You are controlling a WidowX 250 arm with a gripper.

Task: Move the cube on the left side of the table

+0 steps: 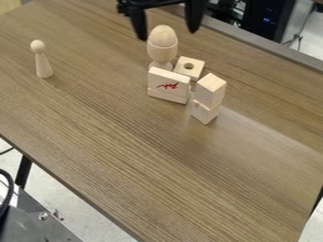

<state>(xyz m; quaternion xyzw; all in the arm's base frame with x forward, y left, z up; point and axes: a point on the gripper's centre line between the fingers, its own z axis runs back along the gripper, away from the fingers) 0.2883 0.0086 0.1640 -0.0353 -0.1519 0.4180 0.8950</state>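
The black two-finger gripper [167, 34] hung over the far part of the brown wood-grain table [145, 156], its fingers spread wide and grasping nothing. Right of centre, a pale wooden upper cube [210, 89] sat on a pale wooden lower cube [205, 112]. Just left of them stood a pale rectangular block with a red mark [168, 81]; behind it were a square wooden block with a round hole [189, 67] and a wooden egg [163, 36] upright in a wooden cup [162, 50]. A round-headed wooden peg figure [42, 64] stood upright, well apart, at the far left.
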